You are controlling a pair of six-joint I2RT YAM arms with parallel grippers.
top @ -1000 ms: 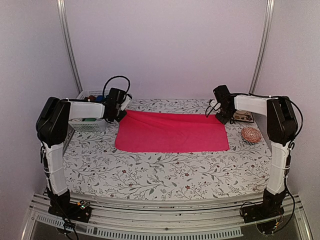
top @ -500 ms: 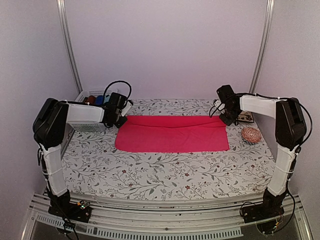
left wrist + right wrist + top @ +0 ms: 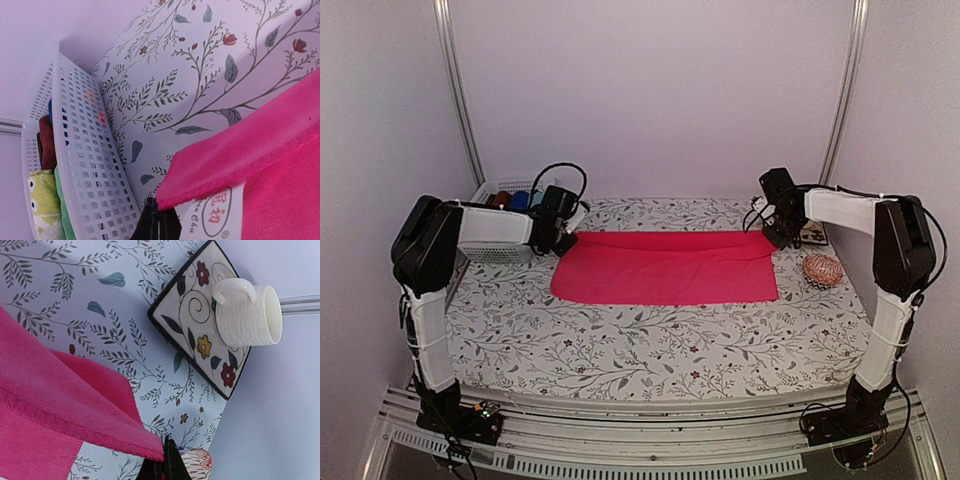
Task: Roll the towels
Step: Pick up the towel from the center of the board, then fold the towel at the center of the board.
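A hot pink towel [image 3: 665, 268] lies spread across the far half of the flowered table, its far edge lifted. My left gripper [image 3: 563, 238] is shut on its far left corner; the left wrist view shows the black tips [image 3: 160, 221] pinching the hem of the towel [image 3: 270, 150] beside a white label [image 3: 216, 220]. My right gripper [image 3: 773, 238] is shut on the far right corner, its tips [image 3: 167, 461] pinching the towel's edge [image 3: 45, 405]. A lime-yellow cloth [image 3: 42, 200] with white eye-like marks sits in the basket.
A white perforated basket [image 3: 85, 165] with dark red and green cloth rolls stands just left of the left gripper [image 3: 500, 254]. A flowered tile [image 3: 190, 315] bearing a white cup [image 3: 247, 315] lies behind the right gripper. The round woven pad [image 3: 822, 270] sits at the right edge.
The left gripper has sunk a little and both have drawn apart towards the far corners, and the raised far edge of the pink towel now lies lower and flatter.
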